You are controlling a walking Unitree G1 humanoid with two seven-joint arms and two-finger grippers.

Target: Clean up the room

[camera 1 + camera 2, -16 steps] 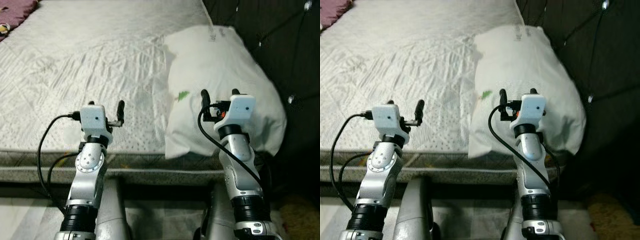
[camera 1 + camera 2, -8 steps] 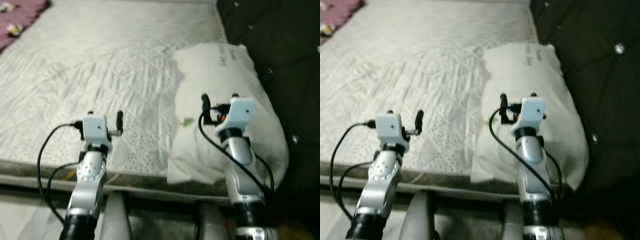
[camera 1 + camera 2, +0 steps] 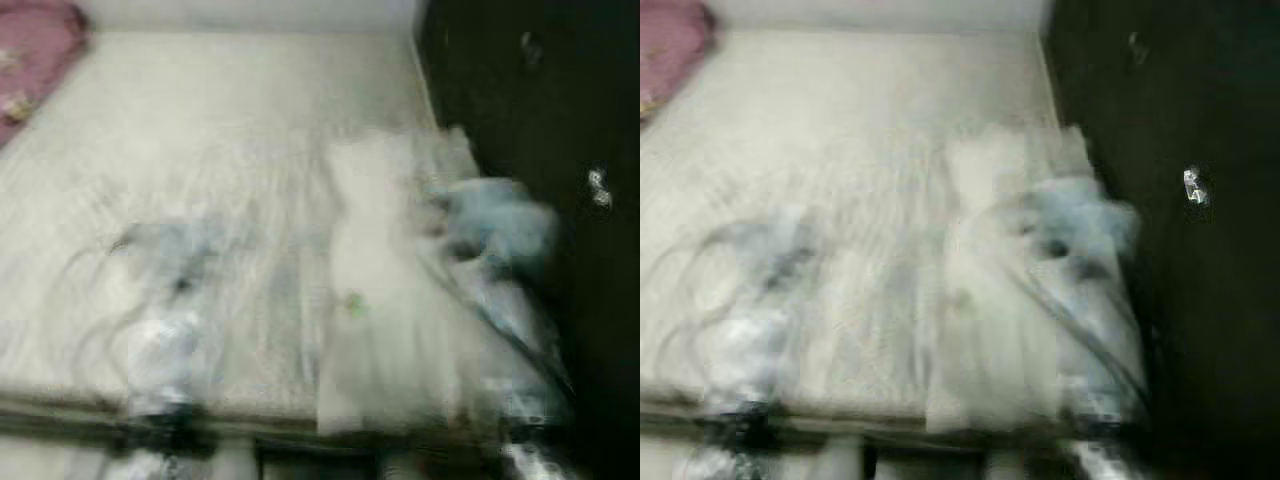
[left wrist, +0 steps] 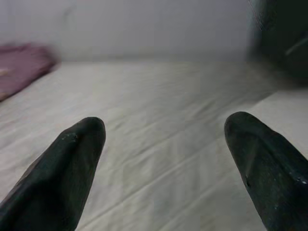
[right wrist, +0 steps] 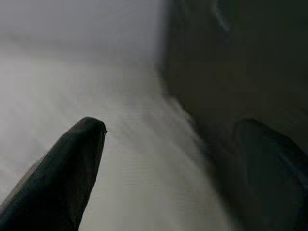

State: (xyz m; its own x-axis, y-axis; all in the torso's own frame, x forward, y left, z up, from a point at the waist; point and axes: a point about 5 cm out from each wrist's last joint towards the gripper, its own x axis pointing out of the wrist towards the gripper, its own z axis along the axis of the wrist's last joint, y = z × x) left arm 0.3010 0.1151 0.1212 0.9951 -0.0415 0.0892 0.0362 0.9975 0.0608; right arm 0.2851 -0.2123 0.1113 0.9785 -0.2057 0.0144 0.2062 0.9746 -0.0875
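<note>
While the head cam pics are v. blurry, I can still make out a big white bed (image 3: 200,150) in front of me w/ a white pillow (image 3: 385,300) lying on its right side, close to the near edge. Pillow sits right beside a dark padded headboard (image 3: 530,100) w/ a shiny stud on it. There's a small green mark on the pillow, near its left edge. A pink-purple blanket (image 3: 35,50) lies at the far left corner of the bed, well apart from the pillow. My left arm is a smeared shape over the near left part of the bed, and my right arm is a smeared shape over the pillow, next to the headboard; too blurry in those views to say more. From the left wrist cam I see my left hand (image 4: 163,130) w/ its two black fingers (image 4: 72,163) spread wide apart and nothing between them, just bare white sheet under it, and the pink blanket far off. From the right wrist cam my right hand (image 5: 168,130) is also spread wide w/ nothing in it; one finger (image 5: 67,168) shows clear against the white pillow or sheet, the other is dim against the dark headboard. Neither hand touches the bed.
</note>
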